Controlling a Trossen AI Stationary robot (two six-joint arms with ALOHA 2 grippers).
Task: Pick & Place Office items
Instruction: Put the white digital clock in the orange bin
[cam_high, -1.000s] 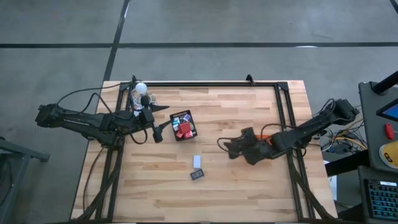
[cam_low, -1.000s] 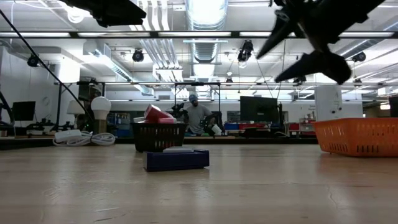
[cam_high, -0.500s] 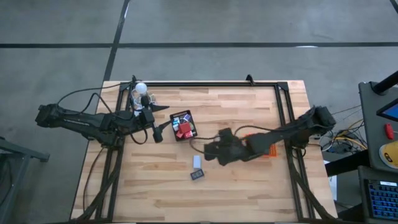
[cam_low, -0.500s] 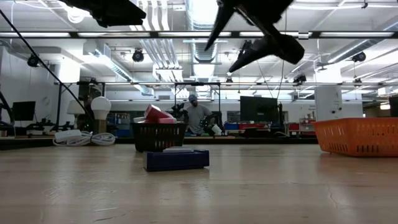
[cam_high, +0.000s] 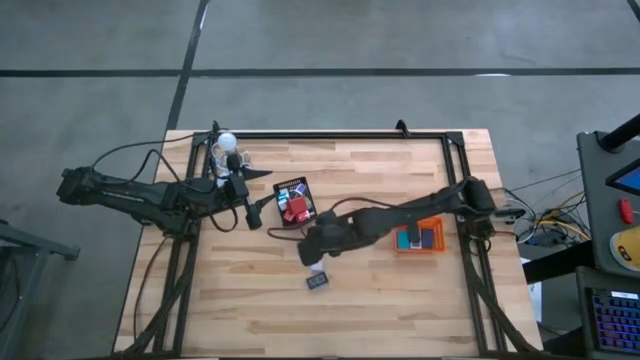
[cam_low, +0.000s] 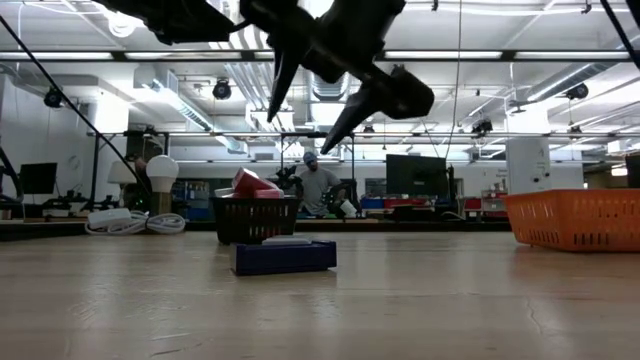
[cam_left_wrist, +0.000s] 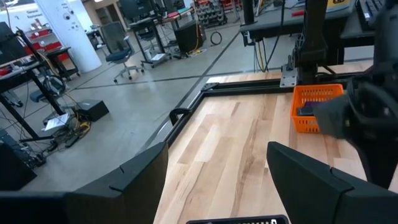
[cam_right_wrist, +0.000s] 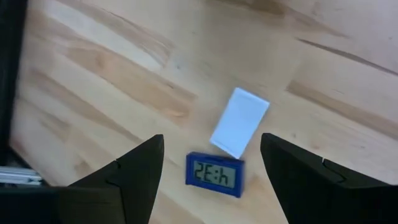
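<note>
High view: right gripper (cam_high: 312, 250) stretched across desk (cam_high: 380, 300), above white card, blue clock (cam_high: 317, 282) just beside. Left gripper (cam_high: 255, 212) waits beside black mesh tray (cam_high: 295, 201) holding red items. Orange tray (cam_high: 418, 238) holds dark pieces.

Low view: right gripper (cam_low: 310, 100) hangs high, jaws spread, empty. Blue clock (cam_low: 285, 257) flat on desk.

Left wrist view: jaws apart, empty.

Right wrist view: white card (cam_right_wrist: 239, 122) touching clock (cam_right_wrist: 215, 174), both between spread jaws.

Around the pale wooden worktop (cam_high: 380, 290) lies a grey concrete floor (cam_high: 330, 40) crossed by dark lines, while behind it the room holds long ceiling lights (cam_low: 330, 20), exposed ducts, dark monitors (cam_low: 415, 175), a blue office chair (cam_left_wrist: 121, 53) and a seated person (cam_low: 316, 186).
</note>
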